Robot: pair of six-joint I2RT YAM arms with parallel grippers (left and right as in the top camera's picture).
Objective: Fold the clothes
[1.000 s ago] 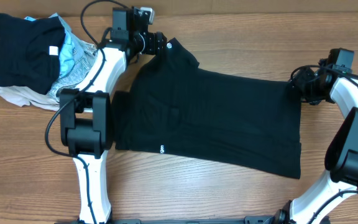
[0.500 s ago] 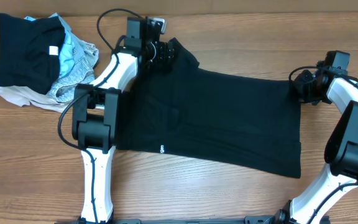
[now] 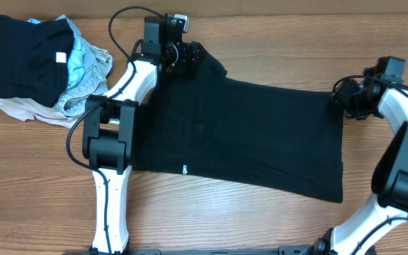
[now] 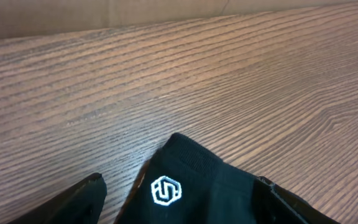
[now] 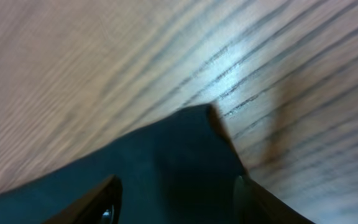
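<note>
Where left gripper (image 4: pixel 182 194) gapes, T-shirt sleeve (image 4: pixel 194 163) between

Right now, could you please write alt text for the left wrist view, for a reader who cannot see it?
A corner of a black T-shirt with a small white hexagonal logo lies on a wooden table, between the left arm's open fingers.
</note>
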